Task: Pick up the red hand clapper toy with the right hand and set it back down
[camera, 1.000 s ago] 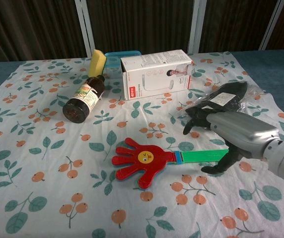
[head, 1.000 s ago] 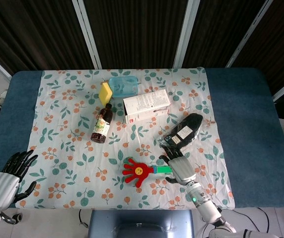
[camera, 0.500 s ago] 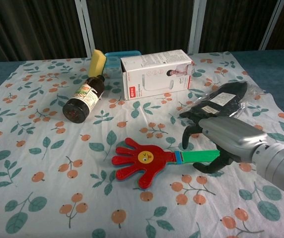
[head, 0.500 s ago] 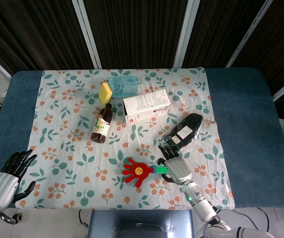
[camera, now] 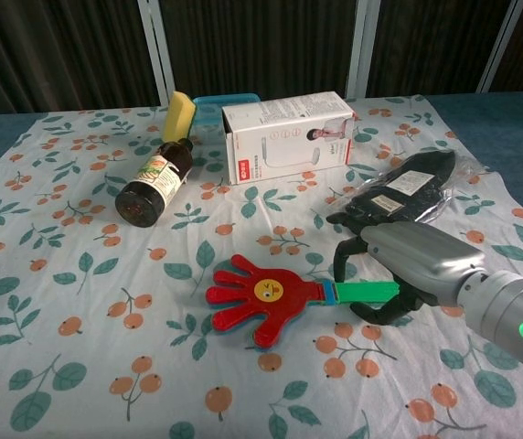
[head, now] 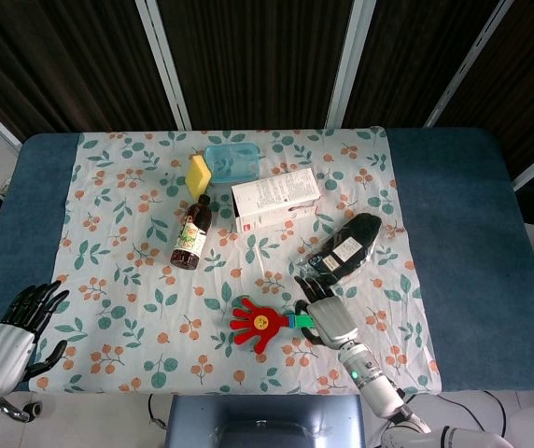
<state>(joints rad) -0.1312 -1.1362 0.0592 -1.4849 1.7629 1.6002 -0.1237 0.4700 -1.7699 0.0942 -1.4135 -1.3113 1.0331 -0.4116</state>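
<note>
The red hand clapper toy (head: 256,324) (camera: 261,297) lies flat on the floral cloth near the table's front edge, its green handle (camera: 362,293) pointing right. My right hand (head: 328,317) (camera: 408,261) arches over the end of that handle. Its fingers (camera: 342,258) come down on the far side and the thumb curls on the near side, with a gap still showing around the handle. My left hand (head: 10,331) hangs off the table's front left corner with its fingers spread and nothing in it; only the head view shows it.
A black packet (head: 346,247) (camera: 408,187) lies just behind my right hand. Further back stand a white box (head: 274,199) (camera: 284,133), a brown bottle on its side (head: 192,233) (camera: 152,187), a yellow sponge (head: 198,175) and a blue dish (head: 231,161).
My right hand has slid left along the green handle and lowered over it, its fingers curling closer. The clapper and my left hand have not moved.
</note>
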